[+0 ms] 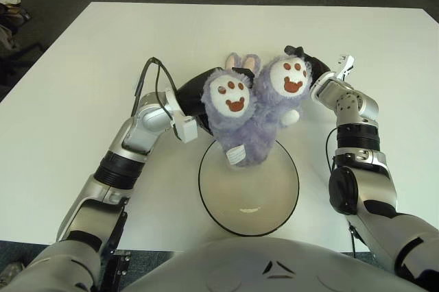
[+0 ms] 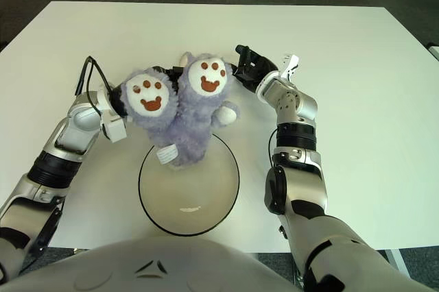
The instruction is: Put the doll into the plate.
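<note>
Doll [image 1: 250, 117]: a purple plush rabbit held feet-up, so the two white soles with red paw prints face the camera. Its lower end reaches over the plate's 12 o'clock rim, with a white tag hanging there; whether it touches the plate I cannot tell.
Plate [image 1: 264, 220]: round, shallow, beige with a thin dark rim, smooth and slightly glossy, at the 6 o'clock edge of the bench [image 1: 82, 66].
Left robot hand [image 1: 195, 93]: at the doll's 9 o'clock, black, mostly buried behind the fur; it looks clenched on the plush.
Right robot hand [image 2: 250, 66]: at the doll's 2 o'clock, dark fingers against or just beside one foot; I cannot tell whether they grip it.
Materials: long shaggy fur, soft and squashy; the bench is flat, white and matte.
Risk: the doll sits off-centre at the rim, so letting go here could let it tip outward onto the bench. Fur may also snag on the fingers and drag the doll back out.
</note>
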